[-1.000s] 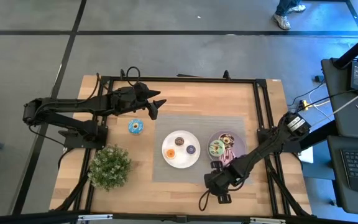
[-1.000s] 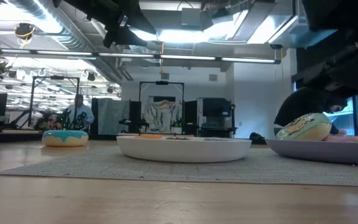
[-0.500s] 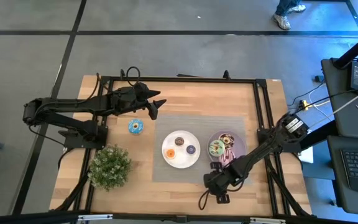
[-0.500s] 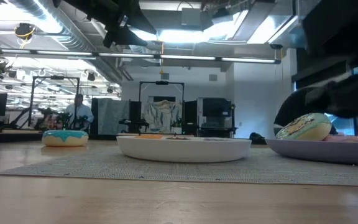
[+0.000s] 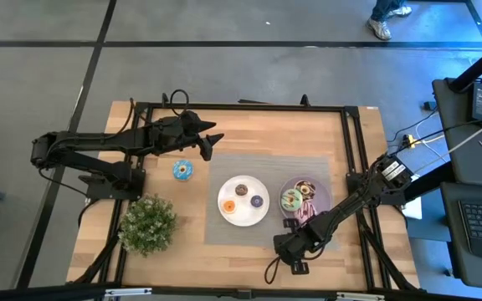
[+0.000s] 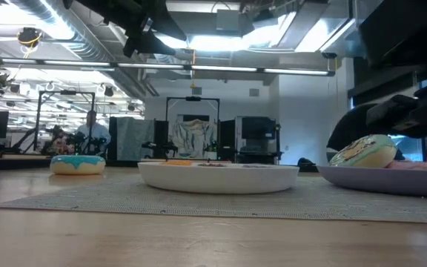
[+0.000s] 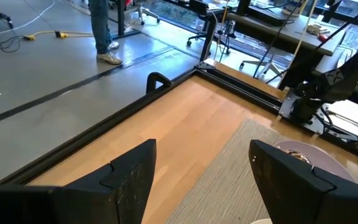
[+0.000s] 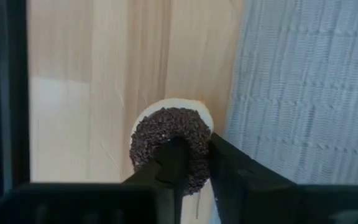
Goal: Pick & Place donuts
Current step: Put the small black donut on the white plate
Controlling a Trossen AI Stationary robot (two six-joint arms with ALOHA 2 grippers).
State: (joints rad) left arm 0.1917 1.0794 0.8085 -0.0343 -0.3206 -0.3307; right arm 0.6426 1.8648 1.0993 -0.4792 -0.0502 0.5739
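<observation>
While the left gripper (image 5: 210,144) gapes wide, right gripper (image 8: 191,158) jaws pinch a brown donut (image 8: 169,134).

Even, bright overhead light in the high view; soft short shadows under both arms on the table (image 5: 258,134). Low view: ceiling lights (image 6: 199,41) glare white at 12 o'clock, arms above fall into silhouette, near table edge blurred. Left wrist view clear, fingers (image 7: 129,180) dark. Right wrist view soft, close, bluish tint at 9 o'clock.
</observation>
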